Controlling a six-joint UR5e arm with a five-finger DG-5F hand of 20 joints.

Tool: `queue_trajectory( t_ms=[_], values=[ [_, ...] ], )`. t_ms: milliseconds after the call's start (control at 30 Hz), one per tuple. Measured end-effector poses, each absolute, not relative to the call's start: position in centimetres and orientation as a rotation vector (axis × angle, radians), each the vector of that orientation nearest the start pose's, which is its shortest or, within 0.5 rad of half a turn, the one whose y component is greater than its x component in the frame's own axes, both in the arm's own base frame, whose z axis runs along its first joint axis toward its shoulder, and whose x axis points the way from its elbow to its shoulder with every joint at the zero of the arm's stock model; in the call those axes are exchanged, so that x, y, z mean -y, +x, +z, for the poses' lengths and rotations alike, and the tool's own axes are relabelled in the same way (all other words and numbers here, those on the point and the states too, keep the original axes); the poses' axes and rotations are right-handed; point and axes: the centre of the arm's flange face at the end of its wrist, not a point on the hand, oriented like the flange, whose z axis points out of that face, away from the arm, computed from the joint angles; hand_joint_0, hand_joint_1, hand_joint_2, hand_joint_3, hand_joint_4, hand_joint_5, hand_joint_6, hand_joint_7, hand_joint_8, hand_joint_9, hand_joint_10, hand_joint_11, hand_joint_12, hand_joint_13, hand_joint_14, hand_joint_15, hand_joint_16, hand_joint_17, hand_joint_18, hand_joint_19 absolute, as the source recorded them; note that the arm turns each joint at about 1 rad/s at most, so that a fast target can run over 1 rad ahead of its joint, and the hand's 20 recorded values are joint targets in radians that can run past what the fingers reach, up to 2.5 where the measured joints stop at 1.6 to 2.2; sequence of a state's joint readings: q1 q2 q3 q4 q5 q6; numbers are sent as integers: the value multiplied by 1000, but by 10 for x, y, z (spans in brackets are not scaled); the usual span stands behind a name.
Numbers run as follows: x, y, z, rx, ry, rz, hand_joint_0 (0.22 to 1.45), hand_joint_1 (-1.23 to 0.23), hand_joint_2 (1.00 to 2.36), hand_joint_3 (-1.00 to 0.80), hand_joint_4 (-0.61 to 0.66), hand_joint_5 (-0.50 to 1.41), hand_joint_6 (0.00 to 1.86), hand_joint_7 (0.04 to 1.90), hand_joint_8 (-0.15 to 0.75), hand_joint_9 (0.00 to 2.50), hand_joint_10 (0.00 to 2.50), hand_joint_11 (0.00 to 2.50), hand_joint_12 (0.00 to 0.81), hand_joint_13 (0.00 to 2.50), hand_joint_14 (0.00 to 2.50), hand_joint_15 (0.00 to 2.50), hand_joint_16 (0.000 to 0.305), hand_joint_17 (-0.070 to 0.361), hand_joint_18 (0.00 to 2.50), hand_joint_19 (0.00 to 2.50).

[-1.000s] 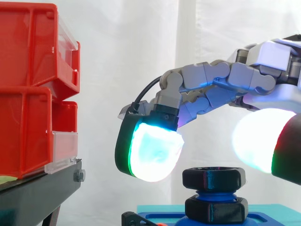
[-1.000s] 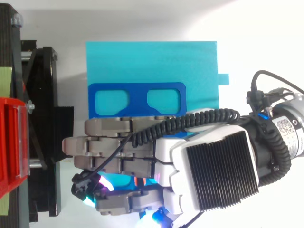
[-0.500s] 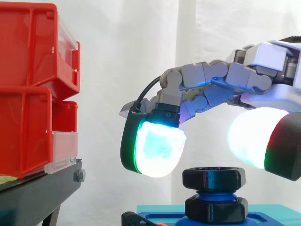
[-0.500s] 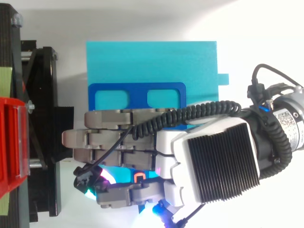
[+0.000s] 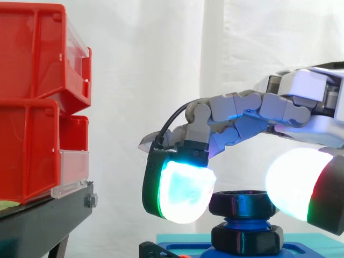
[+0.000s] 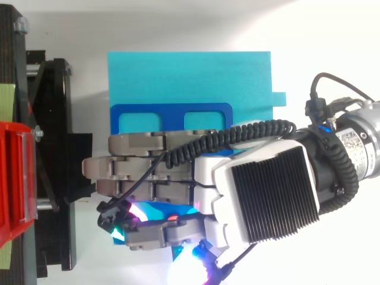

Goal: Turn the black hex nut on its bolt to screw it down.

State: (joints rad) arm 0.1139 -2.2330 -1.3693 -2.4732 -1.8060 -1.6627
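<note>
The black hex nut [image 5: 244,203] sits high on its upright bolt [image 5: 234,220], above a second nut [image 5: 247,238]. My hand [image 5: 252,110] arches over it, glowing pads [image 5: 183,191] at its 9 and 3 o'clock flanks. Whether they grip it, I cannot tell.

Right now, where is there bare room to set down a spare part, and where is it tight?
Free: the strip of cyan plate between its edge and the blue frame, and the white surface beyond it. Crowded: around the black nut, where the hand sits over it, and the gap toward the black stand.
</note>
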Motion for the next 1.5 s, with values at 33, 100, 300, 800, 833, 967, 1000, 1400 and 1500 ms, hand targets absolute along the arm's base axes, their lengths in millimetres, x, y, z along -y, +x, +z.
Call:
queue_trajectory(
  t_ms=[33,100,300,800,833,967,1000,1400,1500],
  values=[
    [27,736,246,-1329,-336,179,512,-239,1000,-500,201,-56,503,1244,268,665,0,0,357,424,0,16,53,120,332,167],
    [27,736,246,-1328,-337,179,513,-239,1000,-500,202,-53,503,1267,269,664,0,0,356,423,0,16,53,119,332,165],
    [27,736,246,-1323,-341,173,513,-242,1000,-500,189,-43,502,1333,269,665,0,0,356,424,0,17,53,119,330,174],
    [39,735,247,-1315,-356,166,513,-246,1000,-500,185,-34,511,1417,272,677,0,0,357,430,0,15,53,119,333,164],
    [40,735,247,-1314,-358,166,513,-246,1000,-500,189,-34,513,1408,273,680,0,0,356,430,0,15,53,119,331,166],
    [43,735,247,-1312,-361,165,513,-246,1000,-500,191,-34,510,1409,271,680,0,0,356,431,0,19,53,119,330,164],
    [44,735,247,-1312,-362,164,513,-246,1000,-500,187,-35,509,1409,273,680,1,0,356,431,0,18,53,119,332,163],
    [56,734,248,-1300,-368,160,513,-246,1000,-500,185,-35,503,1410,272,679,0,0,357,431,0,19,53,119,330,164],
    [58,733,248,-1297,-371,161,513,-245,1000,-500,188,-35,503,1409,273,679,0,0,357,431,0,16,53,119,329,164]
  ],
)
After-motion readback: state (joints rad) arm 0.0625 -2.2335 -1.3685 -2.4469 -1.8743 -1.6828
